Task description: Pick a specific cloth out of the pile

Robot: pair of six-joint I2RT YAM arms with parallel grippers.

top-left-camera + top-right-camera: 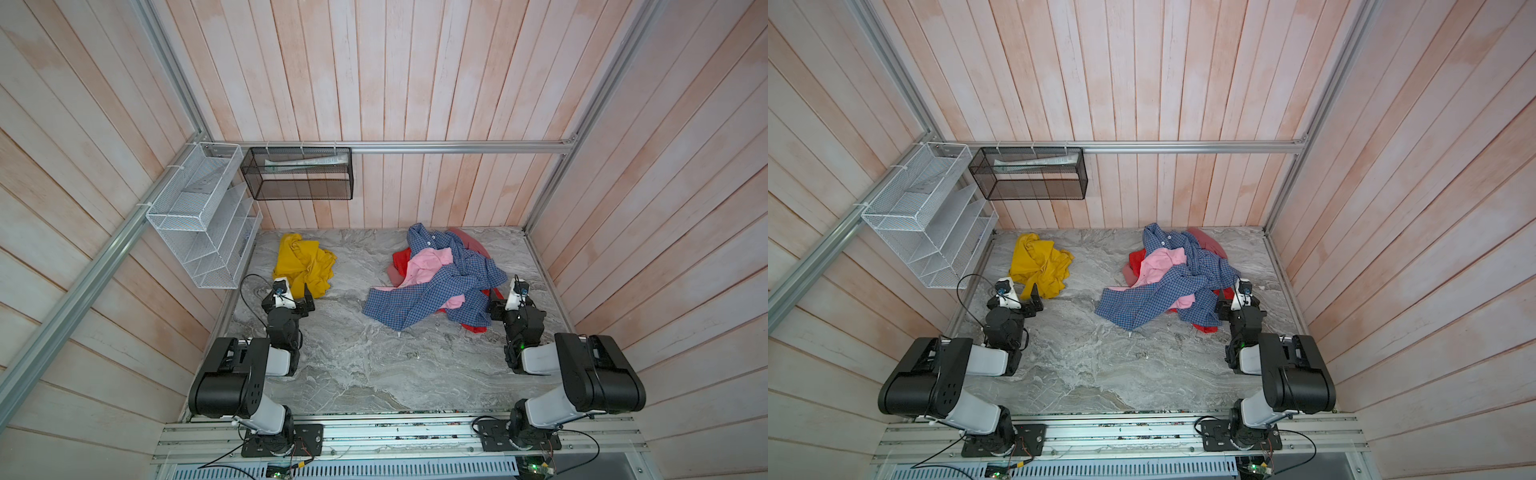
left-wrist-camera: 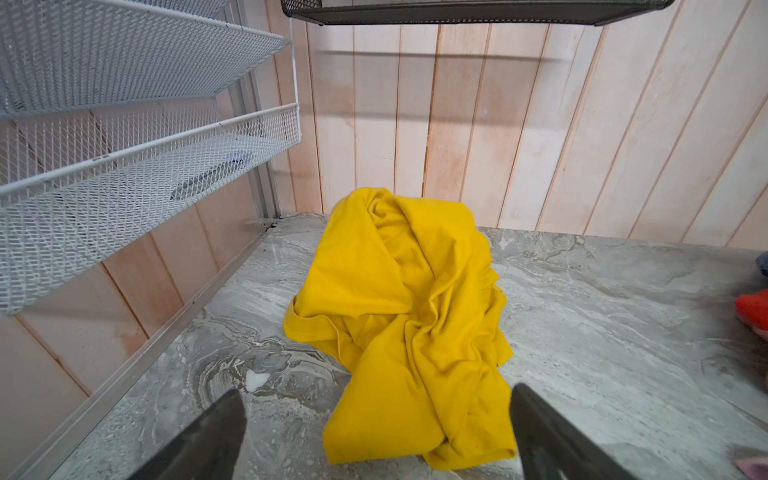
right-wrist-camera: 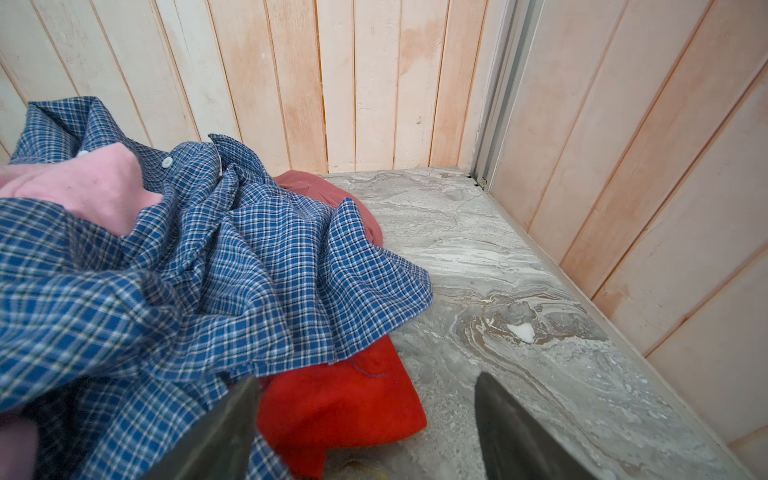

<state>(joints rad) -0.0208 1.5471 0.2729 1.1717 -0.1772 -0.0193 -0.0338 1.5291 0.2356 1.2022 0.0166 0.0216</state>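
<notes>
Marble tabletop (image 1: 374,365) carries the cloth (image 1: 303,266) at 10 o'clock, well apart from the pile (image 1: 440,278) at 2 o'clock. Both jaws stand released, holding nothing. Risk, as I judge it: left jaws, at the cloth's near edge, could snag it; right jaws could catch the shirt (image 3: 208,270).

Left-wrist view. The cloth (image 2: 407,324), mustard-yellow and crumpled, lies on the grey marbled bench (image 2: 602,316). It reaches almost to the bench edge under the plank wall (image 2: 540,124), near the corner. The left gripper (image 2: 376,392) has its dark fingers (image 2: 224,432) spread wide, with the cloth's near end between them, ungripped. A white mesh rack (image 2: 124,178) and a dark mesh basket (image 2: 457,10) hang on the walls. A red edge of the pile (image 2: 752,309) lies well apart from the cloth.
</notes>
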